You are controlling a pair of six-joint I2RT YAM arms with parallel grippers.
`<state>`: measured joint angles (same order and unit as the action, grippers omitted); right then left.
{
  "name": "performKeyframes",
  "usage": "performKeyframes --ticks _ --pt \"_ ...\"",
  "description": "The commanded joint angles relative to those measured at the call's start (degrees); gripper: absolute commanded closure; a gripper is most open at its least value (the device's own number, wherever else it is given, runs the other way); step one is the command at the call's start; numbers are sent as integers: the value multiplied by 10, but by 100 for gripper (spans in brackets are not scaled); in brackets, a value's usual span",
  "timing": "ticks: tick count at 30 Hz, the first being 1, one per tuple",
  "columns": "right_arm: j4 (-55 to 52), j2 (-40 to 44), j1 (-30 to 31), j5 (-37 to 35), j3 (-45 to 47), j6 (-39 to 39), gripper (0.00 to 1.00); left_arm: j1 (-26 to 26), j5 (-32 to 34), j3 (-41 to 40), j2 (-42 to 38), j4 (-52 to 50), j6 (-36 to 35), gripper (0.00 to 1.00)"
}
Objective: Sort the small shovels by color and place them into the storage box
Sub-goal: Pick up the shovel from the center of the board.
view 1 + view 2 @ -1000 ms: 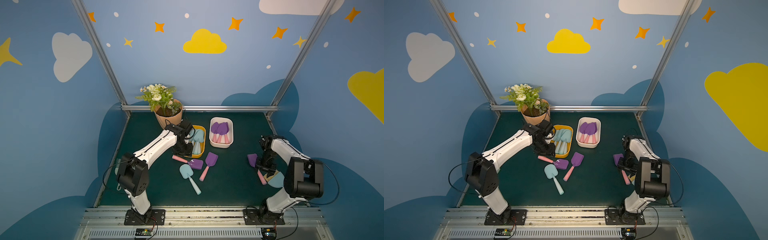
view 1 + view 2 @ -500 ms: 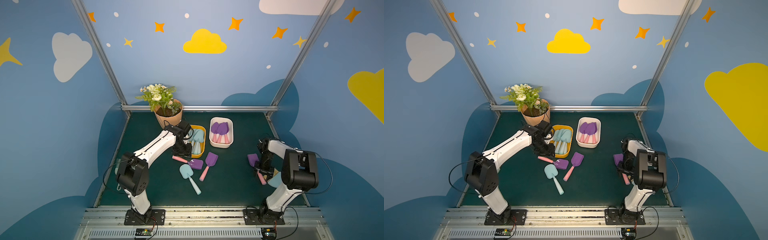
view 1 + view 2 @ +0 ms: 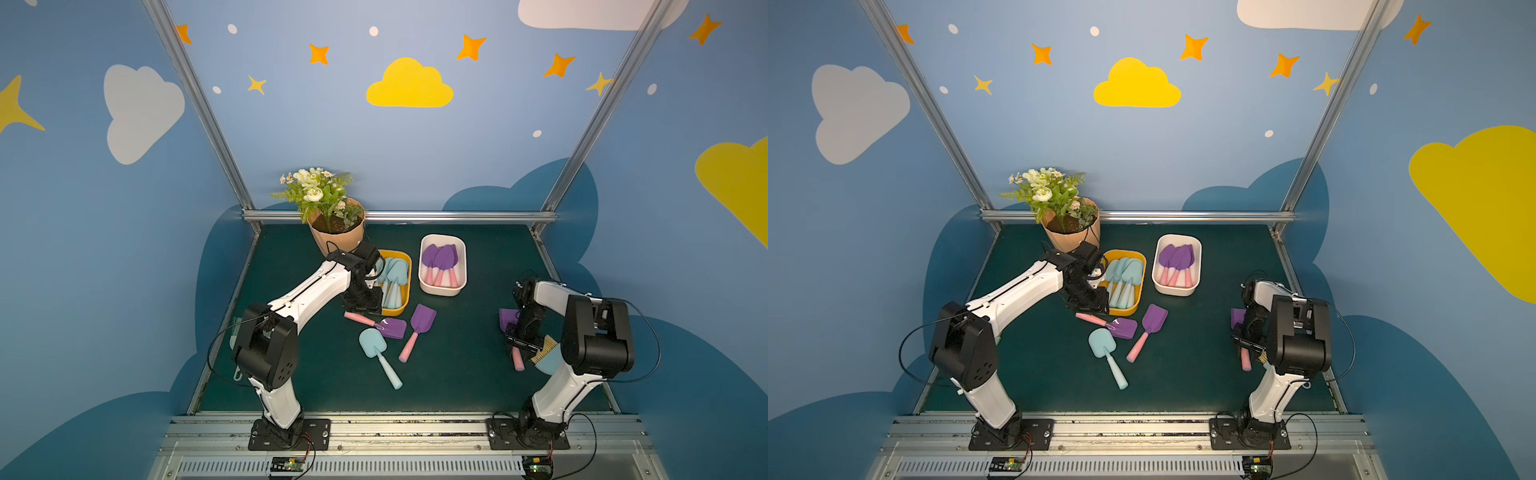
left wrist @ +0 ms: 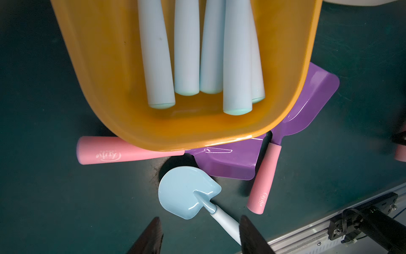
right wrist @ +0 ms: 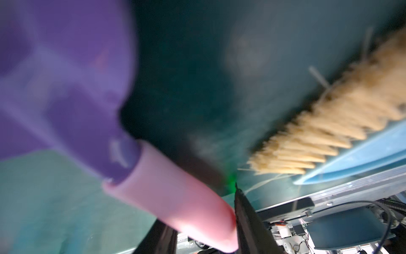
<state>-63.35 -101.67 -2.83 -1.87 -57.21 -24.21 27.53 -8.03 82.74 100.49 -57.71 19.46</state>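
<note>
Near the right edge of the counter [image 3: 457,365], your right pincer [image 5: 197,211] pinches the pink handle of a purple shovel [image 5: 66,88]. A light blue shovel [image 4: 186,193] lies mid-counter. Behind it, your left pincer [image 4: 200,220] hangs spread, empty, beside the yellow box [image 3: 409,274] of blue shovels [image 3: 395,274]. Purple ones [image 3: 440,257] fill the white box [image 3: 463,266].

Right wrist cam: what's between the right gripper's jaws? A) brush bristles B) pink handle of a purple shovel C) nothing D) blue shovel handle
B: in the right wrist view the pink handle of the purple shovel fills the gap between the jaws of the right gripper.
</note>
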Motion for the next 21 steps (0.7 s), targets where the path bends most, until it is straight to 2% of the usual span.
performKeyframes --ticks 1,9,11,14,16,21 --pt "5 12 9 26 20 -10 65 -3 -9 -4 4 0 -6 52" --pt "0 28 20 31 25 -20 73 -4 -7 -10 -5 -1 -3 52" --pt "-1 30 21 33 26 -23 72 -3 -6 -10 -8 -4 -3 52" --pt "-4 32 27 35 27 -27 63 -4 -5 -10 -10 -6 -1 52" --pt "-4 32 30 38 28 -29 62 -4 -4 -11 -13 -8 -1 52" --pt "0 31 35 44 33 -35 69 -4 -3 -12 -20 -11 2 52"
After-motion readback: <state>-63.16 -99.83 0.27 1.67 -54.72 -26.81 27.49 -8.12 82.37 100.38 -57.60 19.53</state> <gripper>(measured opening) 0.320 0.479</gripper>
